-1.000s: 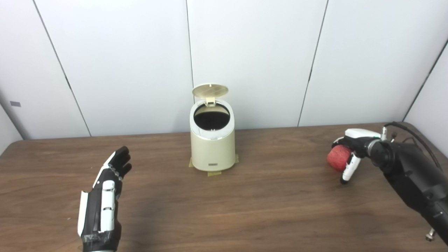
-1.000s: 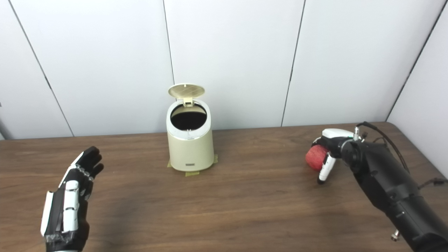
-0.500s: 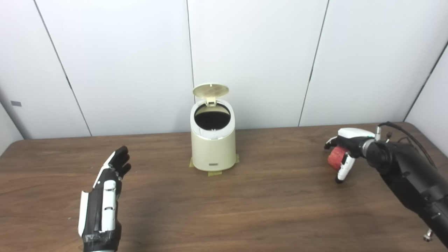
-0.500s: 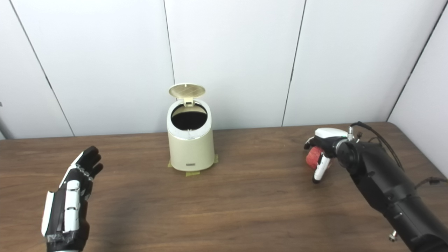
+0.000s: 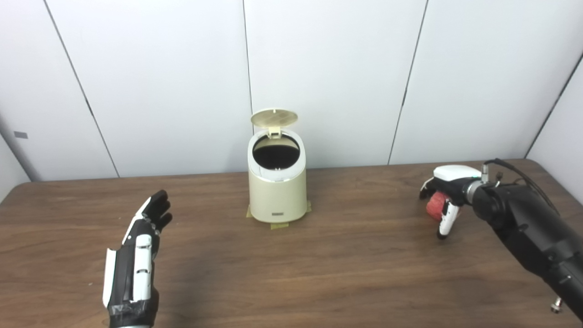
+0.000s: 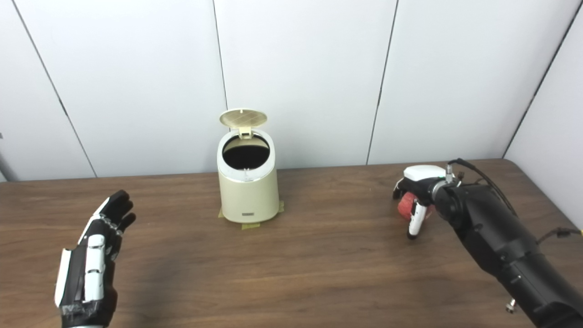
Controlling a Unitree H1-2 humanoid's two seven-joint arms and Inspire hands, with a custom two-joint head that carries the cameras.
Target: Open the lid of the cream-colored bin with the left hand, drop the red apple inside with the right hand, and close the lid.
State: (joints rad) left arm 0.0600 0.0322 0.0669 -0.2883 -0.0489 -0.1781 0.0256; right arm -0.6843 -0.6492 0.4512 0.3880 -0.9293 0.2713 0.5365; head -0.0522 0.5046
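Over the last second the right hand [image 5: 445, 197] has curled its fingers [image 5: 444, 217] further around the round red apple [image 5: 435, 206], now mostly hidden behind them; open-lidded cream-coloured plastic bin [image 5: 277, 191] well apart leftward, left hand [image 5: 139, 255] spread, empty: grasp forming.

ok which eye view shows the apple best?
Neither by much. Left eye view edges it: slightly more of the apple shows under the right hand. Right eye view shows a similar red patch, equally covered by fingers.
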